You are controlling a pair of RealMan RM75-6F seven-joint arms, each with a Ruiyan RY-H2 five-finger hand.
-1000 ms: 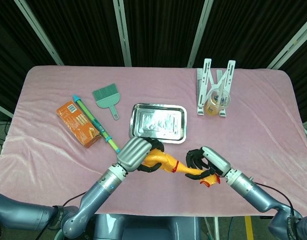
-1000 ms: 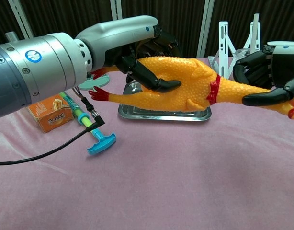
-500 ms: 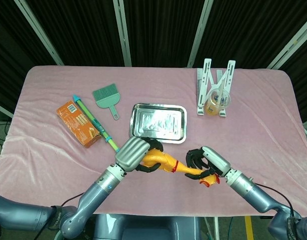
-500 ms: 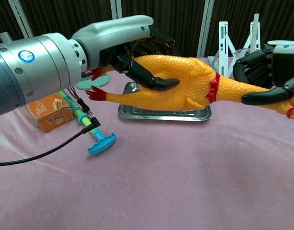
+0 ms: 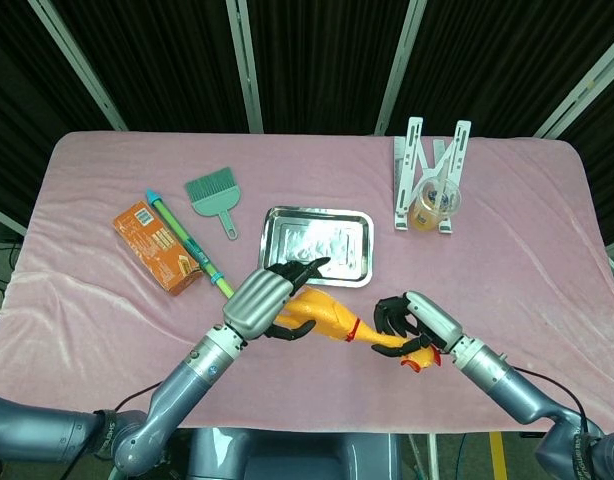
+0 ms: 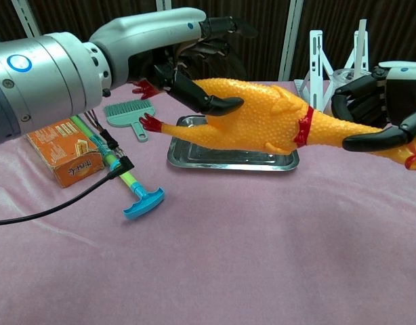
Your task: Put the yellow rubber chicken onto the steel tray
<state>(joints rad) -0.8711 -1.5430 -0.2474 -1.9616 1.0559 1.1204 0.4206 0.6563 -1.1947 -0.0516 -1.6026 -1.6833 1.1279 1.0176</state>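
Note:
The yellow rubber chicken point(image 5: 325, 318) point(image 6: 262, 118) hangs above the pink cloth, just in front of the steel tray point(image 5: 270, 262) point(image 6: 194, 161). My right hand point(image 5: 412, 320) point(image 6: 374, 98) grips it at the neck, past its red collar. My left hand point(image 5: 257, 305) point(image 6: 160, 40) is at the chicken's rear end with its fingers lifted and spread above the body. Only its thumb point(image 6: 211, 103) still lies along the chicken's back. The chicken's red feet point(image 6: 150, 123) stick out toward the left. The tray holds nothing.
An orange box point(image 5: 157, 247) point(image 6: 66, 149) and a green-and-blue pump point(image 5: 192, 248) point(image 6: 130, 183) lie left of the tray. A teal brush point(image 5: 212, 193) point(image 6: 127, 112) lies behind them. A white stand point(image 5: 432, 165) with a plastic cup point(image 5: 435, 203) is at the back right.
My left hand has opened: its fingers, wrapped over the chicken's rear before, now rise off it and spread. The right hand keeps its grip on the neck.

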